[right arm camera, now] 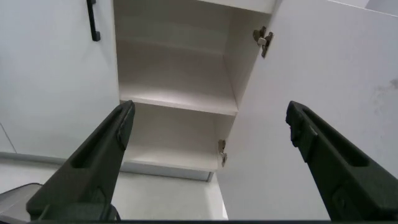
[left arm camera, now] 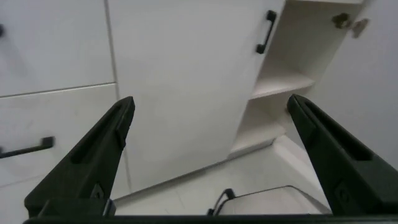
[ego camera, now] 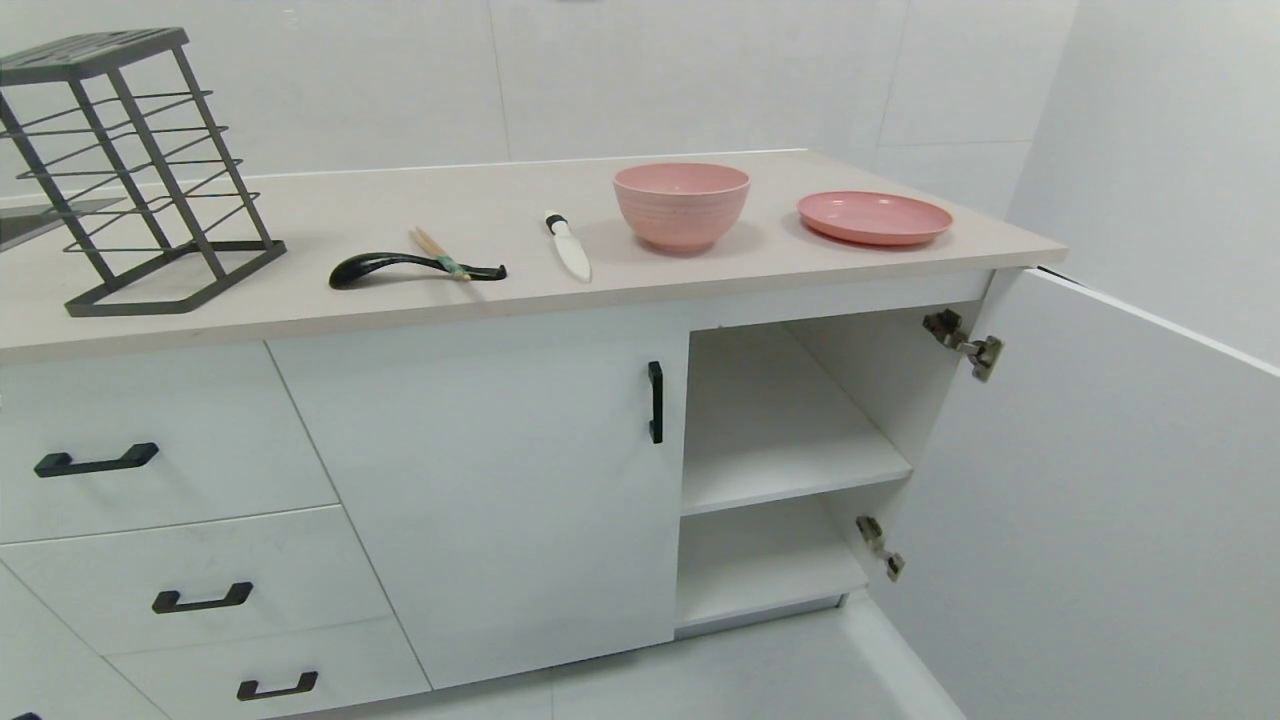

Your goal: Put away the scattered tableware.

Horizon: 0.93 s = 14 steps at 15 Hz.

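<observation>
On the countertop [ego camera: 350, 200] stand a pink bowl [ego camera: 681, 205] and, to its right, a pink plate [ego camera: 873, 216]. Left of the bowl lie a white knife with a dark handle [ego camera: 568, 244], a pair of chopsticks [ego camera: 438, 252] and a black ladle [ego camera: 400, 268] that crosses the chopsticks. My left gripper [left arm camera: 210, 106] is open, low in front of the closed cabinet door [left arm camera: 180, 81]. My right gripper [right arm camera: 208, 112] is open with nothing between its fingers, facing the open cabinet's shelves [right arm camera: 180, 102].
A black wire rack [ego camera: 130, 160] stands at the counter's left end. Below are drawers with black handles [ego camera: 97, 460], a closed door with a black handle [ego camera: 655, 402], and an open compartment with two shelves [ego camera: 780, 450]. Its door [ego camera: 1100, 480] swings out on the right.
</observation>
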### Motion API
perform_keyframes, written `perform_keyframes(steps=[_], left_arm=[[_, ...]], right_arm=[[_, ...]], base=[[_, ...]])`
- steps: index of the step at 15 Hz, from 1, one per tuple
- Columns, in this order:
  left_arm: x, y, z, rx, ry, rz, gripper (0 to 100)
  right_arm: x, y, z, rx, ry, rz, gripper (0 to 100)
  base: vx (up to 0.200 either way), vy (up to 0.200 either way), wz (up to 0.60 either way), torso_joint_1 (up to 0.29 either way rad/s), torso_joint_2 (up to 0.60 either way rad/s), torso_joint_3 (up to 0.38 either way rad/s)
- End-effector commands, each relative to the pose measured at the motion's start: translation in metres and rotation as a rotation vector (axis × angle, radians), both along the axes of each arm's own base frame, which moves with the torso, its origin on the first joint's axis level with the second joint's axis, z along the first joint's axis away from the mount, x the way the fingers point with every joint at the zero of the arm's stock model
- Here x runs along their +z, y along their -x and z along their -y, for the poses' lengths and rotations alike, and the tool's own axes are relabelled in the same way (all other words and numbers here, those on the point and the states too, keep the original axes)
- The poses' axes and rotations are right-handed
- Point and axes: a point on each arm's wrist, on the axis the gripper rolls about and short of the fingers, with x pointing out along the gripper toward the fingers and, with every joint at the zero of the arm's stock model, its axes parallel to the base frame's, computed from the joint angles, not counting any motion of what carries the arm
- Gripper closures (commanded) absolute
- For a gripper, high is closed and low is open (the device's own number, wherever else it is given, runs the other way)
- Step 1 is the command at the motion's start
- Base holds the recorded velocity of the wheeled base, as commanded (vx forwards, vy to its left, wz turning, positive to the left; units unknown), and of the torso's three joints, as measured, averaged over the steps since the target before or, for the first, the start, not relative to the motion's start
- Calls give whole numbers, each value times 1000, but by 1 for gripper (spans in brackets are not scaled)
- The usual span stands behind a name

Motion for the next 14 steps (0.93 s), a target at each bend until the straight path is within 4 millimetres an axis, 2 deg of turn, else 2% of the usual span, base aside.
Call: perform_keyframes(steps=[1,2,5,10,12,13,14], left_arm=[[0,-1,1,38,-19,-5,0],[-7,5,2,123,-32,-3,0],[-7,6,0,213,-67,42,0],[-7,6,-3,322,-124,41,0],[-7,6,-2,278,-93,34,0],[-7,6,-1,220,2,23,0],[-7,6,-1,222,27,19,0]], right_arm=[[0,0,0,0,-1,2,0],[0,0,1,-55,-42,-8,0],[-5,0,4,-174,-133,-62,0],[-5,0,4,-183,-151,-65,0],[-5,0,4,-183,-151,-65,0],[-5,0,4,-183,-156,-66,0],[-6,0,4,-183,-159,-68,0]], base=[[0,0,0,0,0,0],[0,0,0,0,0,0],[0,0,0,0,0,0],[0,0,0,0,0,0],[0,0,0,0,0,0],[0,0,0,0,0,0],[0,0,0,0,0,0]])
